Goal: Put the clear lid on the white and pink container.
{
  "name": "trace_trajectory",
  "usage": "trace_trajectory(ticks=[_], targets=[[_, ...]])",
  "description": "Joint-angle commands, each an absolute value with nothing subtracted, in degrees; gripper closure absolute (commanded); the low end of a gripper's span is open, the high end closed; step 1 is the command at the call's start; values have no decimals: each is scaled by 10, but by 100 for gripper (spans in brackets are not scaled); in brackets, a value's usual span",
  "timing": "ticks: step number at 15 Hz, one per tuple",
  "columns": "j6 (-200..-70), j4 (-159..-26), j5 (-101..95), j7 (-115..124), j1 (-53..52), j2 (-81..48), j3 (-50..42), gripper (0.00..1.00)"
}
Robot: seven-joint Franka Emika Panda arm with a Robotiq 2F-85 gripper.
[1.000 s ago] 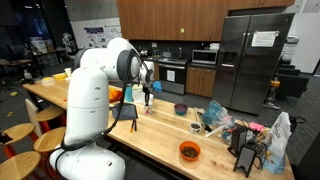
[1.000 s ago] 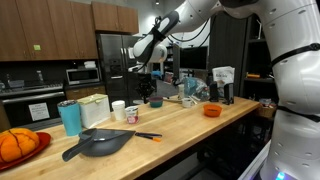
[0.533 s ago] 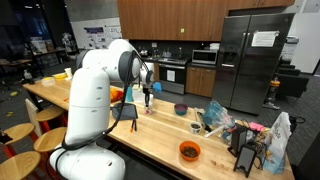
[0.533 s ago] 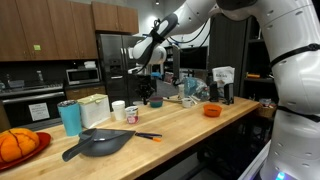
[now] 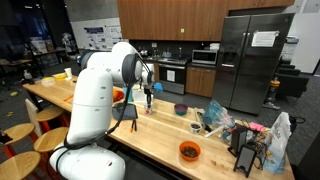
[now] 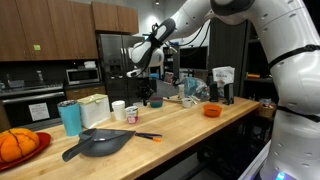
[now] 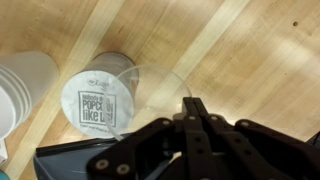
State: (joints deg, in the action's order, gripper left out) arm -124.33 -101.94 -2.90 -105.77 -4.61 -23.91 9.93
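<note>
The white and pink container (image 7: 98, 105) shows from above in the wrist view, a small round tub with a printed label on top. In an exterior view it (image 6: 131, 114) stands on the wooden counter beside a white cup (image 6: 118, 108). My gripper (image 7: 192, 103) is shut on the edge of the clear lid (image 7: 150, 88), a thin transparent disc. The lid hangs above the container and slightly to its right. In both exterior views the gripper (image 6: 141, 72) (image 5: 147, 93) hovers well above the counter.
A dark pan (image 6: 100, 143) with an orange-tipped tool lies near the container. A teal cup (image 6: 70, 117), a dark purple bowl (image 6: 156, 101) and an orange bowl (image 6: 212, 110) stand on the counter (image 6: 190, 130). Bags and clutter (image 5: 250, 140) sit at the far end.
The arm's upper links have shifted slightly. The gripper stays over the container with the lid still in its jaws.
</note>
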Motion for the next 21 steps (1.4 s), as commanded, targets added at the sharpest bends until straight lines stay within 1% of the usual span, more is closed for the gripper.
trace_trajectory(ticks=[1, 21], targets=[[-1224, -982, -53, -1042, -56, -263, 96, 100], [-1166, -891, -69, -1045, -74, -322, 99, 100]])
